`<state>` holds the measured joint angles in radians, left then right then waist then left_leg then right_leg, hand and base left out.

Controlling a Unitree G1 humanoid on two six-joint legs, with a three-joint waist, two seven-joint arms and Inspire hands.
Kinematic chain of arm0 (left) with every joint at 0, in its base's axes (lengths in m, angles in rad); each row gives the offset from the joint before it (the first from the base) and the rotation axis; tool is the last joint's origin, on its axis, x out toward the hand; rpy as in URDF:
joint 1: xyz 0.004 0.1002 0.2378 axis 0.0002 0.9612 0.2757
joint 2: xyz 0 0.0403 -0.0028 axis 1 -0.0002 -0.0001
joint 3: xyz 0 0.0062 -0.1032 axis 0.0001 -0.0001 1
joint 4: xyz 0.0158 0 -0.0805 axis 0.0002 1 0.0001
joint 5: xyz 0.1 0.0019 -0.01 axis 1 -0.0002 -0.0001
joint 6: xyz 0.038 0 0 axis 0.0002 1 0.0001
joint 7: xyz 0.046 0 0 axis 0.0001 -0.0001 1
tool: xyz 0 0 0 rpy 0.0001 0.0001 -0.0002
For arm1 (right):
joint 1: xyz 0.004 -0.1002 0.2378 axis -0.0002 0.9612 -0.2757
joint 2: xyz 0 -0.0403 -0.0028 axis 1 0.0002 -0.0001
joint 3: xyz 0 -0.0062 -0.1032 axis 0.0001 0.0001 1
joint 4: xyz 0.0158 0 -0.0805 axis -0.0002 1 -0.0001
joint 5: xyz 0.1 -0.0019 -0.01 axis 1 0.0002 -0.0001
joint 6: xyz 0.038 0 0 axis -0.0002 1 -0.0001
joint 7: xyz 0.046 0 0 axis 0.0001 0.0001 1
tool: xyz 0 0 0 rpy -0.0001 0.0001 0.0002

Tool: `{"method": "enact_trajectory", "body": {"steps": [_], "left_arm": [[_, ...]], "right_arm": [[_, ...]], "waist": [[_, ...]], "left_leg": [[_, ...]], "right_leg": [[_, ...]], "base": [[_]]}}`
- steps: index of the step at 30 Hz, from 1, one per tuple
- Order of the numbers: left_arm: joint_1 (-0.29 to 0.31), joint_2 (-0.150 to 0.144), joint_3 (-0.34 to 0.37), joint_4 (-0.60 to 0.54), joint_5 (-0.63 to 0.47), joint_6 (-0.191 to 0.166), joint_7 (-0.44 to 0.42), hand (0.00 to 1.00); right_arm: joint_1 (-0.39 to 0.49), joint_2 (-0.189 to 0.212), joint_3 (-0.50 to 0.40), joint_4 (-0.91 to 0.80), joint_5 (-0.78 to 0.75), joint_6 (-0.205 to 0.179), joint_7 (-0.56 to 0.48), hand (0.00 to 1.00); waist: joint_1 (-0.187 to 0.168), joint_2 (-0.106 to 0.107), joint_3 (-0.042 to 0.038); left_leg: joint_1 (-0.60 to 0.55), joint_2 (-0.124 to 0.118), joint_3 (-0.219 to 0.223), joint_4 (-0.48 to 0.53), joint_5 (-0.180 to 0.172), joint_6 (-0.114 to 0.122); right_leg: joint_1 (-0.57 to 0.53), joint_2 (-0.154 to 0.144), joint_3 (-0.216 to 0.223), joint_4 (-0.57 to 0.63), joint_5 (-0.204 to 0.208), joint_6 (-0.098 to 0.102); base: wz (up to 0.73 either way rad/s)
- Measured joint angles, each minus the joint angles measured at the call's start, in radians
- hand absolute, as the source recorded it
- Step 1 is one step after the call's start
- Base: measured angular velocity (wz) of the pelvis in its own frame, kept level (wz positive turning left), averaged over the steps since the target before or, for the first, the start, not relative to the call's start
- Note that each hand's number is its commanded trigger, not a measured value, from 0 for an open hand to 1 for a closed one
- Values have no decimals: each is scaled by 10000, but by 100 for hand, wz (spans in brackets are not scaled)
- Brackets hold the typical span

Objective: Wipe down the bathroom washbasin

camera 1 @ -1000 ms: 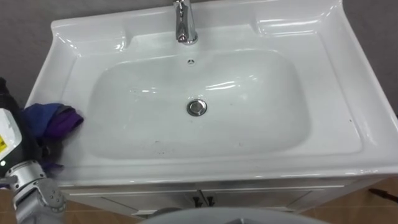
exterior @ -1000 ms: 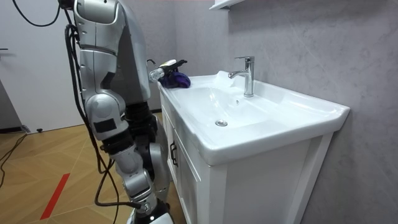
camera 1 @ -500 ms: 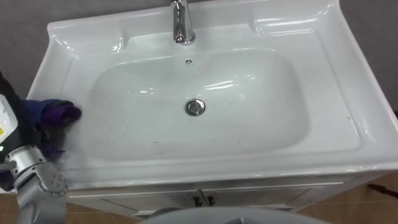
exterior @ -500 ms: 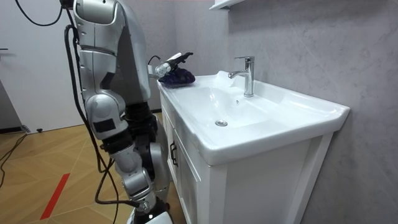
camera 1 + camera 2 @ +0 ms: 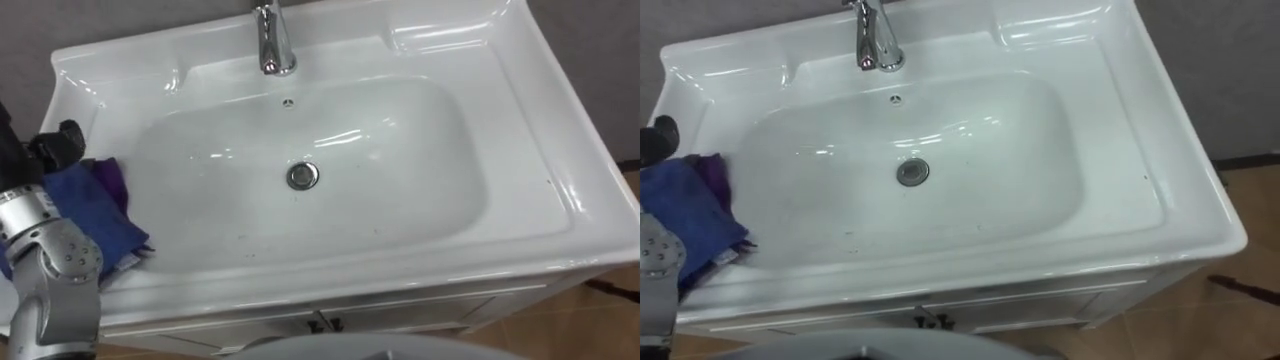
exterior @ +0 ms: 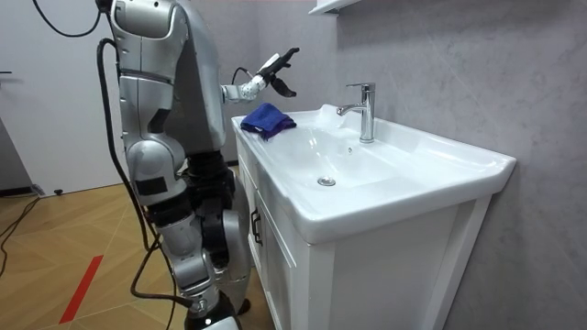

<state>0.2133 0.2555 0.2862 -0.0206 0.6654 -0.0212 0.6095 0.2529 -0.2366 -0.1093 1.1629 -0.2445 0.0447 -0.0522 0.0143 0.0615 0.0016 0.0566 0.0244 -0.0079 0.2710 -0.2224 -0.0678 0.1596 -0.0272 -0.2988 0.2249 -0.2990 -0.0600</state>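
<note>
Room view shows my left hand point(image 6: 275, 71) hanging in the air with fingers spread, holding nothing. The blue cloth point(image 6: 268, 119) lies just below it on the basin's point(image 6: 459, 160) left rim, its length running front to back beside the bowl. The drain point(image 5: 302, 176) lies well off to the cloth's right.

eye views: head camera, looking steeply down, close over the basin point(image 5: 540, 150) | framing: tap point(image 5: 268, 40) at top, drain point(image 5: 302, 176) near centre | room view: farther off, beyond the basin's right end, above rim height, looking along it | shared: basin top, tap, drain
</note>
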Motion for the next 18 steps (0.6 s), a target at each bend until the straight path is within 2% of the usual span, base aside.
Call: {"method": "enact_trajectory", "body": {"steps": [7,10,14,18], "left_arm": [[-87,-2,6,0,-435,-34,-7,0],[-163,-1,70,1,-461,-32,-7,0],[-197,-1,782,3,-473,-49,200,0],[-198,-2,1200,2,-1292,-59,642,0]], "right_arm": [[-68,6,1,13,-3,7,13,0],[-80,8,5,1,17,14,13,0],[-41,11,3,-7,63,33,40,0],[37,21,14,-129,84,204,32,0]], "waist": [[-124,119,-18],[-115,152,-16],[-34,153,-14],[144,150,-16]], "left_leg": [[37,-11,125,-50,-2,3],[-22,-13,137,-41,-4,6],[19,-13,120,-44,-4,6],[24,-26,78,-62,-3,8]], "right_leg": [[7,-19,86,6,52,47],[-3,-35,-33,6,63,57],[-6,-38,-13,41,62,58],[-22,-46,34,21,61,59]], "base": [[-5],[8],[0],[0]]}}
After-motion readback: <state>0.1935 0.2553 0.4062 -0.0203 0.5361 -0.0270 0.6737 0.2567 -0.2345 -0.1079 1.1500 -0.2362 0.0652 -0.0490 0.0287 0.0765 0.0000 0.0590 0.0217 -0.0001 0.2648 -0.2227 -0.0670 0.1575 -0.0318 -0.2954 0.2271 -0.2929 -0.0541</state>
